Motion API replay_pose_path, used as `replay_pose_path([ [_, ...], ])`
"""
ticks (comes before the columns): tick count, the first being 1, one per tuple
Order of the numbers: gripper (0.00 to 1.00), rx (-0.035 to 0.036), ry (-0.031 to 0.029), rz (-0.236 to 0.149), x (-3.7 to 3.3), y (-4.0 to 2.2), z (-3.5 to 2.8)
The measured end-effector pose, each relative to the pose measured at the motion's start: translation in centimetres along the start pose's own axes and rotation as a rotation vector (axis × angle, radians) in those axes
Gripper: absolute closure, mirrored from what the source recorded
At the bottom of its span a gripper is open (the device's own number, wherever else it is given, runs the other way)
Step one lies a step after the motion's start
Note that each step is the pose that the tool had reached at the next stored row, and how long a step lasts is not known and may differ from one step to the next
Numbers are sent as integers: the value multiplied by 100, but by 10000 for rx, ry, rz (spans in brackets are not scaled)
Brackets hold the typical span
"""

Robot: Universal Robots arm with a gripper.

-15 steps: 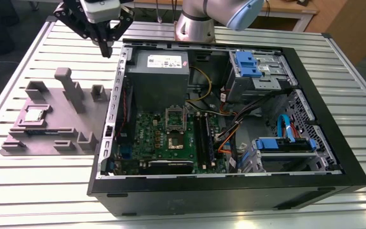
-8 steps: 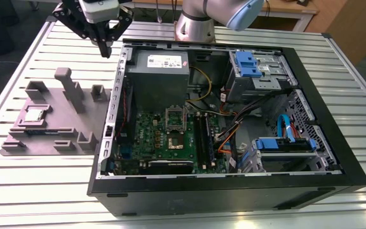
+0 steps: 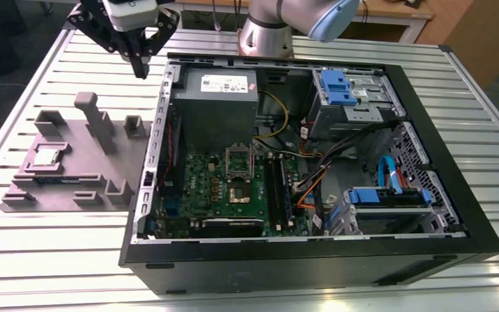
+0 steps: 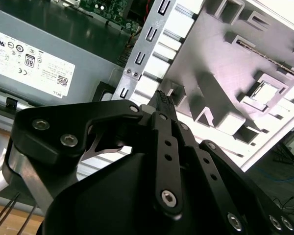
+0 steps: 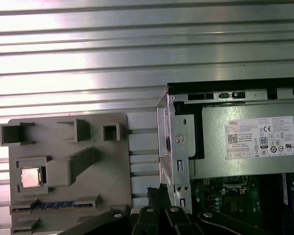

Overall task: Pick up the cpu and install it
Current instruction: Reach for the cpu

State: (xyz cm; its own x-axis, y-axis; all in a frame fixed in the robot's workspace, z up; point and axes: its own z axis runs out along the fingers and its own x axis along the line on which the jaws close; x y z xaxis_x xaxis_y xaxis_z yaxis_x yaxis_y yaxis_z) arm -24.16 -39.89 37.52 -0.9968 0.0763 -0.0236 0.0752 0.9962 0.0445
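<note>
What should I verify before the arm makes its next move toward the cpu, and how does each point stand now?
1. The cpu sits in its pocket on the grey fixture tray: ok.
2. The gripper carries nothing: ok.
3. The jaws are open for the chip: not ok, they are closed.
4. The gripper is above the cpu: not ok, it hangs near a far corner of the computer case.
5. The motherboard socket is open and empty: cannot tell.

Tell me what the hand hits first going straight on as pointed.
Likely the slatted table in the gap between grey fixture plate and PC case. The hand is close to the case's flange, so it might clip that first; depth unclear.
</note>
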Motion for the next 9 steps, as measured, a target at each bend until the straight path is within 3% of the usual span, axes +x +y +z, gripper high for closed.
replay_pose_path([
  [9,89,-1,3,0,97,-8,0],
])
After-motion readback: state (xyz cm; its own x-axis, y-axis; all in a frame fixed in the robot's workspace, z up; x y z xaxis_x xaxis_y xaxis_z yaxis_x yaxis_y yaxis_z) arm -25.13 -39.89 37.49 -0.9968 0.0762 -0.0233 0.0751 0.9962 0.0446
